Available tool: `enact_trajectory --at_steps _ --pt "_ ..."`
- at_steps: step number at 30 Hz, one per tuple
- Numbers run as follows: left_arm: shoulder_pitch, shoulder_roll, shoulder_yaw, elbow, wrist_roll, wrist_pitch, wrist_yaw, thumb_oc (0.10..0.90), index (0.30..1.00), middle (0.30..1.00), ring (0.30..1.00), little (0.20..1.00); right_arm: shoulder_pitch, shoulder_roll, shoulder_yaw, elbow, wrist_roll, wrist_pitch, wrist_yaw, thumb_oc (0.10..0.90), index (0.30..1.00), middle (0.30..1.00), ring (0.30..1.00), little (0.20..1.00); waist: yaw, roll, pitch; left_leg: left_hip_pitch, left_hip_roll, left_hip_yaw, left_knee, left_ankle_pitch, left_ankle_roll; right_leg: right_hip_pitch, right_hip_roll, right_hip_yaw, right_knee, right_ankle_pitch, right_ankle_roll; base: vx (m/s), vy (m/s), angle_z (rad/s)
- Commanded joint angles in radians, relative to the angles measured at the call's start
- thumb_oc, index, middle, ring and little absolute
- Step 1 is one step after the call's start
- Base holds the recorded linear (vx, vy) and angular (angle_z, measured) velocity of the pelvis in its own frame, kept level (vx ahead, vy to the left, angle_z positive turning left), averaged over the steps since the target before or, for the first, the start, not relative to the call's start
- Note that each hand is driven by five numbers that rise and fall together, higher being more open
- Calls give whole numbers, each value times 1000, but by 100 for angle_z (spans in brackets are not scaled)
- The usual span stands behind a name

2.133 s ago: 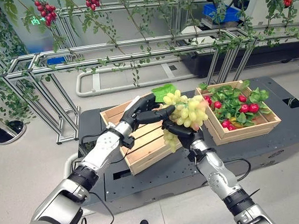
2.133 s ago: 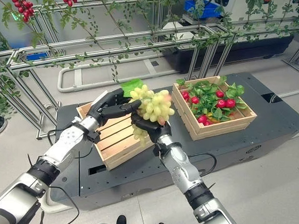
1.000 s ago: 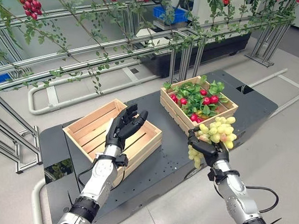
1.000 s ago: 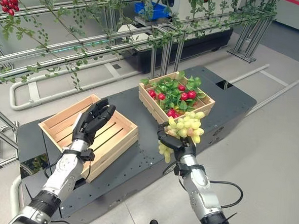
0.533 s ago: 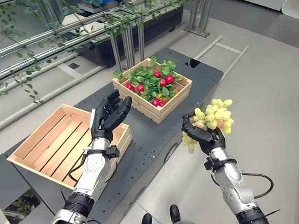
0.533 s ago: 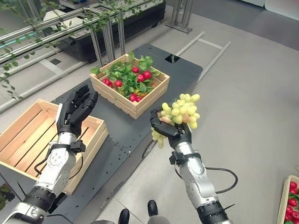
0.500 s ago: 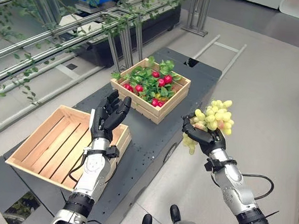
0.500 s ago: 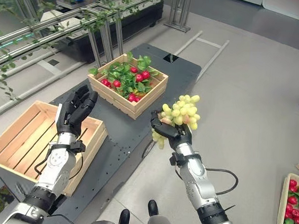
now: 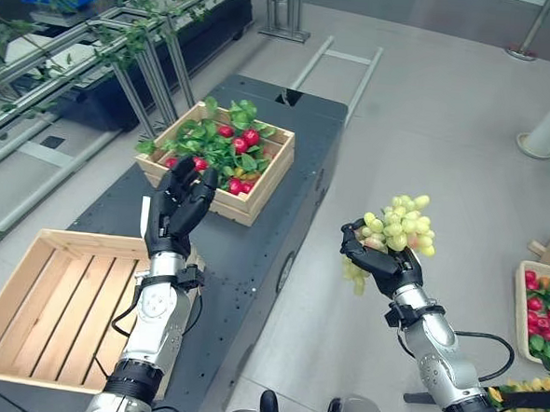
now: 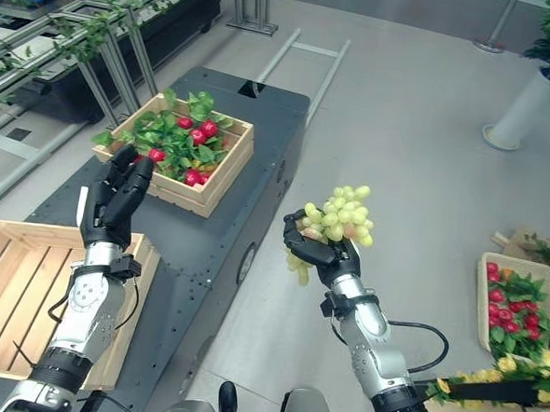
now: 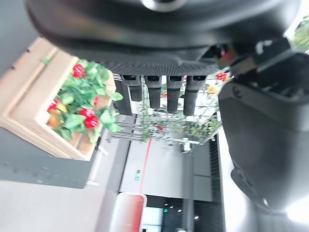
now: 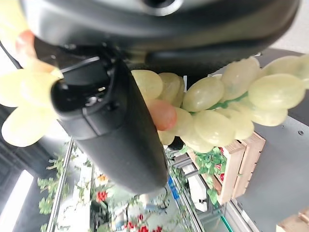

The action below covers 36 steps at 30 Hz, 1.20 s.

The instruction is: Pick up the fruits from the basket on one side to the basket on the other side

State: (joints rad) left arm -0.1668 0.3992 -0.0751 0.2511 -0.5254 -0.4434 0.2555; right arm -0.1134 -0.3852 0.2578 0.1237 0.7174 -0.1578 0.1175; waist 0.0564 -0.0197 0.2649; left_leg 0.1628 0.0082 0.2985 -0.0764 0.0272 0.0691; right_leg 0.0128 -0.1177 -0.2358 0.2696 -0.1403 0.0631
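The right hand (image 9: pixel 383 265) is curled round a bunch of green grapes (image 9: pixel 397 228), holding it up in the air over the bare floor, well clear of the dark platform (image 9: pixel 287 160) and off to the robot's right of it. The left hand (image 9: pixel 177 209) is raised with its fingers straight and holds nothing; it hovers above the platform between the empty slatted crate (image 9: pixel 35 313) and the crate of red fruit and leaves (image 9: pixel 215 151). At the far right edge, on the floor, sits another crate with red fruit (image 10: pixel 516 309), with some yellow flowers (image 10: pixel 489 378) near it. The step in hand looks like the carry: the grapes are lifted out and in transit, not yet set down. Judging by where the arm points, the next move calls for bringing the bunch over the floor crate on the right, lowering it inside the rim and only then loosening the fingers, so the hanging grapes do not snag on the edge
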Motion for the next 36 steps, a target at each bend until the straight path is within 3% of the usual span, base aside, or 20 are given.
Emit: enact_trajectory --at_steps 1,5,9,13,15,17,18,20,21,23,25,28,36 --pt "-99 23 -22 -28 9 -99 62 800 900 900 900 900 -168 11 2 -84 43 -85 20 400 300 300 300 300 -38 -22 -126 -118 -58 -93 138 -134 -42 144 67 75 -260 48 -1 -164 -123 -91" --pt "-170 -13 -85 -10 51 -58 78 800 900 900 900 900 -203 3 1 -55 17 -58 13 400 300 300 300 300 -58 -21 -138 -117 -55 -94 65 -95 -52 163 86 68 -305 57 -17 -70 -77 -47" --pt "-136 -39 -109 -38 79 -21 58 800 900 900 900 900 -139 -14 -12 -81 16 8 80 400 300 300 300 300 -75 -19 -161 -79 -55 -111 27 -88 -50 156 103 63 -303 52 -33 5 -68 -12" --pt "-71 -74 -124 -58 23 13 -4 800 900 900 900 900 -90 -15 -25 -90 -17 0 118 400 300 300 300 300 -80 -35 -165 -91 -62 -110 134 -134 -55 148 108 85 -296 55 -47 -19 -65 -13" --pt "-18 -82 -135 -79 -7 29 -26 800 900 900 900 900 -79 -33 -27 -112 -39 0 115 400 300 300 300 300 -62 -61 -142 -169 -73 -169 338 -181 -64 142 89 109 -285 72 -54 -86 -19 -1" --pt "56 -93 -114 -95 -31 30 -27 800 900 900 900 900 -74 -47 -21 -134 -54 6 161 400 300 300 300 300 -33 -70 -121 -217 -103 -293 463 -204 -49 117 83 174 -252 78 -56 -101 82 -52" --pt "78 -93 -106 -98 -36 21 -32 800 900 900 900 900 -73 -53 -15 -143 -60 6 178 400 300 300 300 300 -24 -67 -114 -219 -103 -328 459 -200 -45 108 86 198 -230 72 -57 -111 176 -109" --pt "117 -84 -96 -102 -68 -6 -32 800 900 900 900 900 -104 -68 25 -142 -91 -24 211 400 300 300 300 300 2 -50 -101 -172 -115 -467 305 -193 -27 66 97 258 -159 36 -53 -123 221 -101" --pt "115 -79 -100 -96 -80 -4 -33 800 900 900 900 900 -118 -62 40 -136 -98 -30 210 400 300 300 300 300 5 -37 -102 -154 -124 -495 241 -180 -20 47 102 261 -130 22 -49 -164 247 -129" --pt "72 -75 -127 -63 -76 32 17 800 900 900 900 900 -143 -58 63 -146 -92 -2 164 400 300 300 300 300 -9 -27 -92 -132 -104 -452 175 -147 -15 8 95 244 -92 32 -26 -188 189 -122" --pt "4 -71 -149 -17 -88 14 29 800 900 900 900 900 -176 -84 88 -162 -71 -6 201 400 300 300 300 300 -20 -29 -83 -137 -108 -467 133 -120 -17 -23 91 257 -117 56 -8 -226 122 -52" --pt "-5 -76 -160 4 -79 17 36 800 900 900 900 900 -168 -105 108 -170 -25 47 319 400 300 300 300 300 -29 -23 -86 -125 -106 -449 106 -117 -11 -28 87 260 -137 70 3 -97 134 -43" --pt "-1 -79 -172 43 -63 27 52 800 900 900 900 900 -71 -106 79 -178 39 55 329 400 300 300 300 300 -60 -25 -120 -80 -104 -405 66 -128 7 -4 93 279 -179 93 17 -10 71 -14"
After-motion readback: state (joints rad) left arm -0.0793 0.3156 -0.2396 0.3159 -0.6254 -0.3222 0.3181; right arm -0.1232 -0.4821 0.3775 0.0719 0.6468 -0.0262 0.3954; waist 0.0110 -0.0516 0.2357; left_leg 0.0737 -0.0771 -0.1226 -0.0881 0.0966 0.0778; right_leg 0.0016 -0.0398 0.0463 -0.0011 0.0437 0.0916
